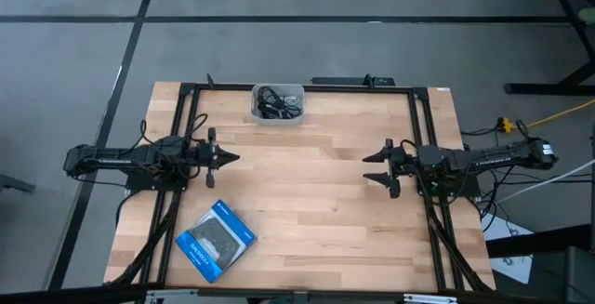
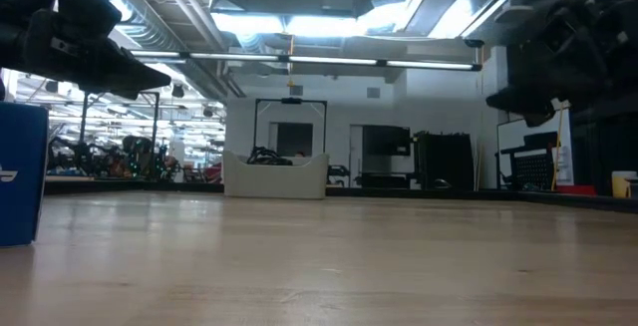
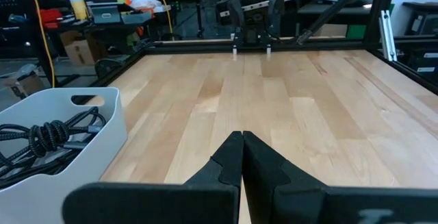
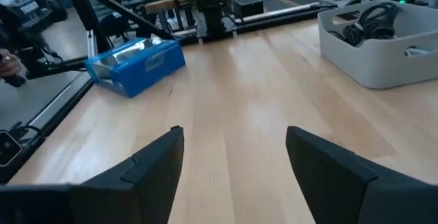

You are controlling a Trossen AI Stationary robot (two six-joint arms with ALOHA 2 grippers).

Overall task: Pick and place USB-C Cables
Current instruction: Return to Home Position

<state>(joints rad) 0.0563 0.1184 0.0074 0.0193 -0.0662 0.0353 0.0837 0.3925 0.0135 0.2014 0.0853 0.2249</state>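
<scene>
Your tabletop (image 1: 307, 183) carries the left arm at its left edge and the right arm at its right, both well apart from the work. The blue packet (image 1: 215, 240) lies near the front-left corner; leave it. The white bin (image 1: 278, 121) sits at the far edge, and the USB-C Cables (image 1: 277, 102) lie tangled inside it. They look light, limp and springy, so pinch a bundle across its middle, not an end. The left gripper (image 1: 232, 157) has its fingers pressed together; the right gripper (image 1: 366, 166) stands apart, holding nothing.

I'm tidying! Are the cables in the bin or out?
In. The cables lie tangled inside the white bin; none lie loose on the table.
</scene>
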